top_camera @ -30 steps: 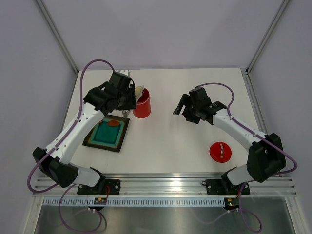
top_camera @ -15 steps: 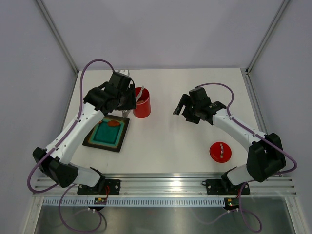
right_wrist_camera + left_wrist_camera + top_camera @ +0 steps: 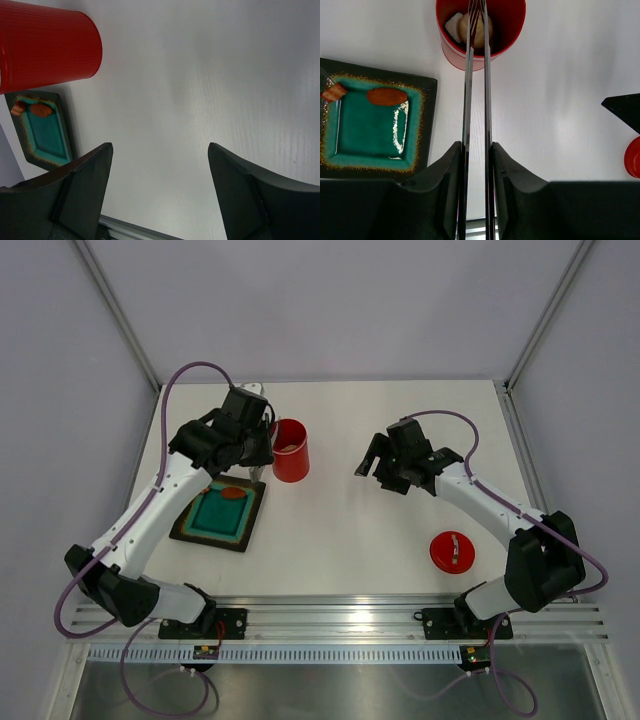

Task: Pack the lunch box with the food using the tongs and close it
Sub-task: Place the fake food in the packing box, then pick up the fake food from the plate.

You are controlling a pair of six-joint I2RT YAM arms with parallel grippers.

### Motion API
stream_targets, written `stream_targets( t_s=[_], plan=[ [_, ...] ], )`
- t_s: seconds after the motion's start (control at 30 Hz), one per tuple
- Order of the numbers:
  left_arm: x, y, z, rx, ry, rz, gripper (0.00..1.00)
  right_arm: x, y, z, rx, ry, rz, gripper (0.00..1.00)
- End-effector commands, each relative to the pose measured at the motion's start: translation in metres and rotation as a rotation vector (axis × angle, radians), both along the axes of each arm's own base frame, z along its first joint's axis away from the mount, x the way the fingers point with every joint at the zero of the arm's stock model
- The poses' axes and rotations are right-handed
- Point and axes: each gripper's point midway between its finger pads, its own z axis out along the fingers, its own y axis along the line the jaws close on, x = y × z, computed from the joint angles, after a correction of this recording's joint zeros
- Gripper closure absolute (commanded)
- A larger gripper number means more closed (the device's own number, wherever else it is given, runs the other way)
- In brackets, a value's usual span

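Now the cream piece is in the box: one drop made, more food to fetch.
A second ago the left end effector [image 3: 476, 146] had the slim silvery metal tongs [image 3: 476, 90] carrying a cream-white toy food piece [image 3: 470, 27] above the rim of the glossy red cylindrical canister [image 3: 290, 450]. That piece now lies inside the canister, at ten o'clock on the white worktop [image 3: 350, 530]. The left end effector clamps the tongs, strips pinched nearly together, tips over the canister's mouth; whether they touch the food I cannot tell. The right end effector [image 3: 159, 145] hasn't stirred and gapes wide, empty. Two orange pieces [image 3: 386, 96] wait on the black square tray with the teal mat [image 3: 427, 100] at eight o'clock. The flat round red lid [image 3: 452, 552] sits at four o'clock, so closing comes later.
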Motion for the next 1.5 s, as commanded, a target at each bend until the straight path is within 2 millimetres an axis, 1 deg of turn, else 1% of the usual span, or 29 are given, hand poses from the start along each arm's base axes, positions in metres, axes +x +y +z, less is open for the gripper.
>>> stream_targets(
  t_s=[0.0,0.07,0.13,0.17,0.2,0.27,0.3,0.37,0.4,0.5,0.6,0.63,0.73,0.77,0.8,0.9,0.97,1.1,1.27,1.47],
  plan=[
    [-0.003,0.008,0.041,-0.028,-0.121,0.001,0.73,0.009,0.001,0.009,0.013,-0.03,-0.021,0.15],
    [-0.009,0.015,0.05,-0.023,-0.141,0.005,0.8,0.009,0.001,0.009,0.013,-0.032,-0.02,0.15],
    [-0.015,0.026,0.053,0.009,-0.151,0.023,0.83,0.009,0.001,0.009,0.012,-0.031,-0.02,0.16],
    [-0.019,0.033,0.057,0.017,-0.162,0.031,0.84,0.009,0.001,0.009,0.012,-0.032,-0.019,0.15],
    [-0.023,0.042,0.054,0.048,-0.153,0.053,0.84,0.008,0.001,0.008,0.011,-0.031,-0.017,0.16],
    [-0.03,0.055,0.052,0.069,-0.148,0.078,0.84,0.008,0.0,0.009,0.011,-0.033,-0.017,0.16],
    [-0.038,0.066,0.047,0.083,-0.131,0.099,0.84,0.008,0.0,0.009,0.011,-0.036,-0.016,0.15],
    [-0.046,0.078,0.04,0.094,-0.116,0.125,0.84,0.008,0.0,0.01,0.013,-0.039,-0.016,0.15],
    [-0.055,0.088,0.031,0.111,-0.093,0.143,0.84,0.008,0.0,0.009,0.01,-0.037,-0.015,0.15],
    [-0.07,0.103,0.015,0.128,-0.045,0.182,0.83,0.009,0.001,0.012,0.016,-0.046,-0.015,0.15],
    [-0.086,0.118,-0.006,0.156,0.013,0.225,0.81,0.008,0.006,0.013,0.038,-0.042,0.006,0.15],
    [-0.091,0.123,-0.018,0.174,0.042,0.238,0.8,0.008,0.007,0.013,0.04,-0.041,0.007,0.15],
    [-0.097,0.14,-0.034,0.22,0.093,0.304,0.78,0.01,0.008,0.014,0.042,-0.045,0.013,0.15],
    [-0.1,0.145,-0.042,0.241,0.121,0.322,0.76,0.01,0.009,0.013,0.042,-0.042,0.014,0.15],
    [-0.1,0.152,-0.045,0.247,0.133,0.347,0.75,0.01,0.009,0.014,0.045,-0.044,0.014,0.15],
    [-0.099,0.159,-0.058,0.249,0.172,0.366,0.68,0.009,0.009,0.014,0.045,-0.042,0.019,0.15],
    [-0.096,0.159,-0.063,0.249,0.18,0.363,0.66,0.009,0.009,0.015,0.042,-0.046,0.022,0.15],
    [-0.088,0.158,-0.077,0.256,0.2,0.363,0.64,0.009,0.008,0.015,0.041,-0.048,0.021,0.15],
    [-0.079,0.15,-0.084,0.225,0.198,0.355,0.62,0.01,0.009,0.016,0.042,-0.049,0.022,0.15],
    [-0.076,0.149,-0.098,0.234,0.219,0.358,0.59,0.011,0.01,0.017,0.043,-0.052,0.025,0.15]
  ],
)
